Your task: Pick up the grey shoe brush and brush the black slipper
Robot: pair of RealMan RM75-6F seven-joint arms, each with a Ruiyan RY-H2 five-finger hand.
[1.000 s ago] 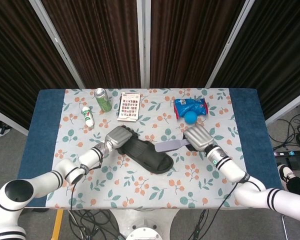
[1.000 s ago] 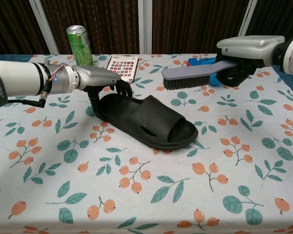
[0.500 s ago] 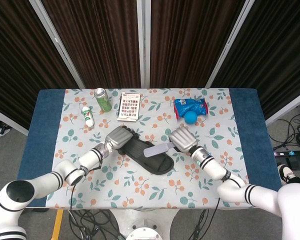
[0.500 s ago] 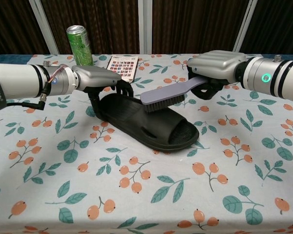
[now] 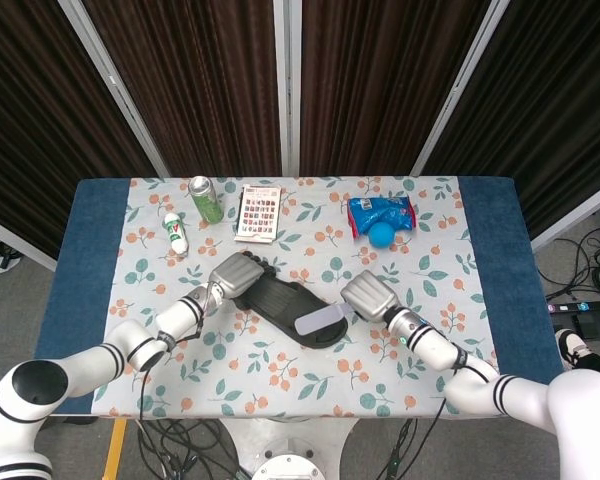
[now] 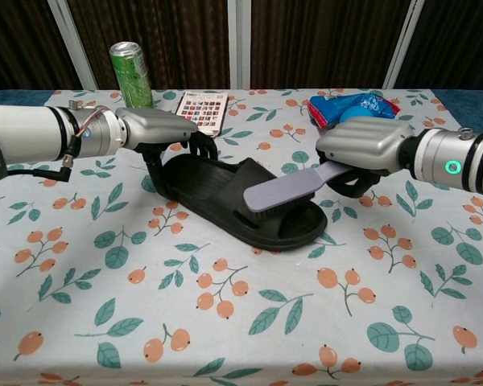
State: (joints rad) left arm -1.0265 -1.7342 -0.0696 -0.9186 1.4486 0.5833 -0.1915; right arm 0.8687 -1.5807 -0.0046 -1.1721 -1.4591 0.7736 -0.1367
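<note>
The black slipper [image 5: 280,300] [image 6: 217,189] lies slantwise in the middle of the flowered table. My left hand [image 5: 238,272] [image 6: 163,129] grips its heel end and holds it down. My right hand [image 5: 369,296] [image 6: 362,150] holds the handle of the grey shoe brush [image 5: 321,321] [image 6: 286,186]. The brush head lies tilted over the slipper's strap and toe end, bristles down against it.
At the back of the table stand a green can [image 5: 204,198] [image 6: 130,72], a small white bottle [image 5: 174,233], a printed card [image 5: 259,211] [image 6: 202,108], and a blue snack bag [image 5: 382,213] [image 6: 352,105] with a blue ball [image 5: 380,235].
My right hand carried the brush from the right side leftward and down onto the slipper, then drew it toward the toe end. The left hand stayed on the heel.
</note>
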